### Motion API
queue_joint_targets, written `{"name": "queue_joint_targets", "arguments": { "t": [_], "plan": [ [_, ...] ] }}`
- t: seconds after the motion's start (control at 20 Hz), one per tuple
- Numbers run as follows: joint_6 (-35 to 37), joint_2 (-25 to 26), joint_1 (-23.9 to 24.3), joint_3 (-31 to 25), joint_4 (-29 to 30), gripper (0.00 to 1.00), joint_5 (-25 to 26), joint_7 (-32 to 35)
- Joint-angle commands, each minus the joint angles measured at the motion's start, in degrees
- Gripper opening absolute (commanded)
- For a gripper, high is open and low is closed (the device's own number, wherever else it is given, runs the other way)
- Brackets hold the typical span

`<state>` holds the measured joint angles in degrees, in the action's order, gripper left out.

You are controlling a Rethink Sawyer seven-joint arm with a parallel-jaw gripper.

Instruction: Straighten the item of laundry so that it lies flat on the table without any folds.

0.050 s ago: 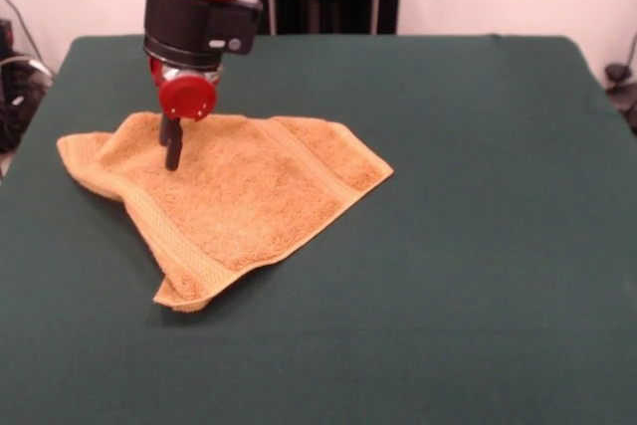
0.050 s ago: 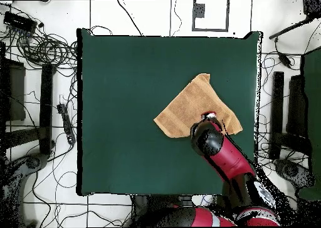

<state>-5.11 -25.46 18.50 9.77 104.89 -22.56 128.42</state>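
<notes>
The gripper holds its tips, wide open, over the rumpled towel; most of the cloth spreads toward its 4 o'clock across the green worktop.

Seen from straight above: dark green tabletop, with a golden-orange towel lying right of centre as a rough triangle, one corner pointing toward the far edge and a long edge slanting down to the left. Reaching in from the near right, a red and black arm, its head covering the towel's near right part so that the fingers stay hidden. Around the tabletop, a pale tiled floor strewn with black cables.
</notes>
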Motion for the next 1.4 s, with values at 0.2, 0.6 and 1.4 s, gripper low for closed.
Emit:
{"name": "queue_joint_targets", "arguments": {
  "t": [0.2, 0.6, 1.4],
  "plan": [
    [5.0, -3.5, -5.3, -2.4, 5.3, 1.00, -3.0, 12.0],
    [11.3, -16.5, -10.9, 2.9, 17.7, 1.00, -3.5, 15.0],
    [3.1, -16.7, -0.5, -11.1, 23.2, 1.00, 4.6, 9.1]
  ]
}}
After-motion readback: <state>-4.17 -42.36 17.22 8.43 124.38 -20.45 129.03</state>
